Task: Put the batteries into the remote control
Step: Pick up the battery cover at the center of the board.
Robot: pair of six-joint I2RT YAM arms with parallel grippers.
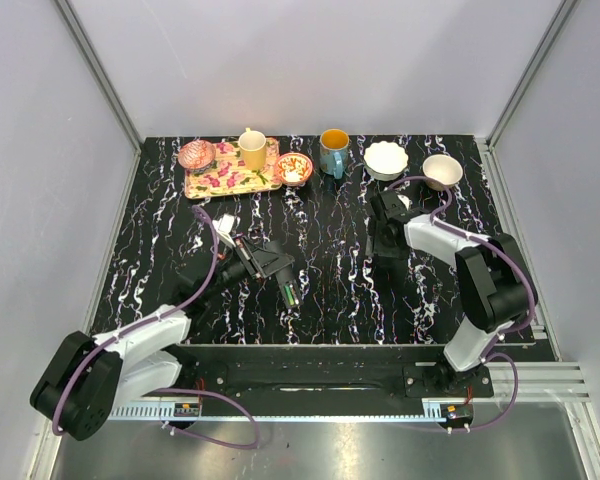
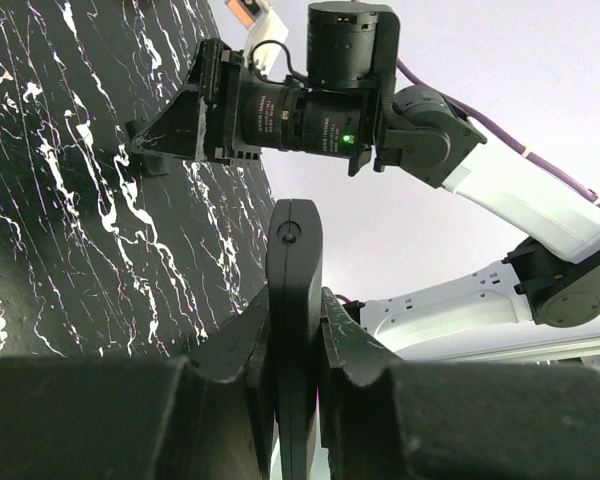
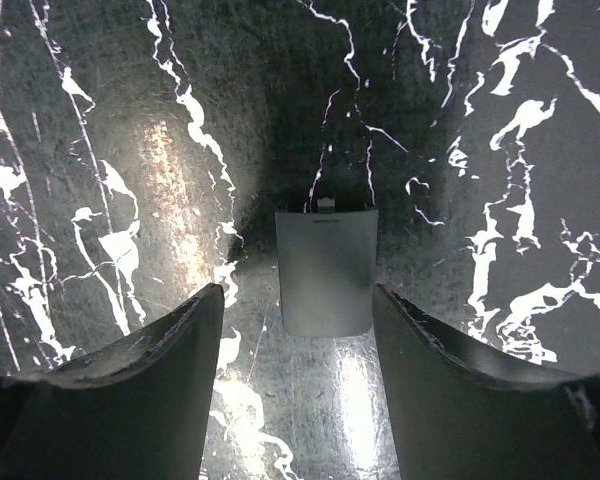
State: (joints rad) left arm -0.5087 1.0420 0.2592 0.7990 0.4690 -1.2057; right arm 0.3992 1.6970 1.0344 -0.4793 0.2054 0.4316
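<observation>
My left gripper [image 1: 276, 270] is shut on the remote control [image 1: 288, 285], a slim black bar held above the table left of centre. In the left wrist view the remote control [image 2: 294, 260] stands edge-on between the fingers of that gripper [image 2: 295, 318]. A small green patch, the batteries [image 1: 293, 295], shows at the remote's near end. My right gripper [image 1: 383, 240] points down at the table right of centre. In the right wrist view this gripper [image 3: 298, 300] is open and empty, with a grey battery cover [image 3: 326, 272] lying flat on the table between and just beyond its tips.
Along the back edge stand a floral tray [image 1: 208, 182] with a pink bowl [image 1: 196, 154] and cream cup [image 1: 252, 149], a small red bowl [image 1: 294, 168], a teal mug [image 1: 333, 152], a white bowl [image 1: 386, 159] and a tan bowl [image 1: 442, 171].
</observation>
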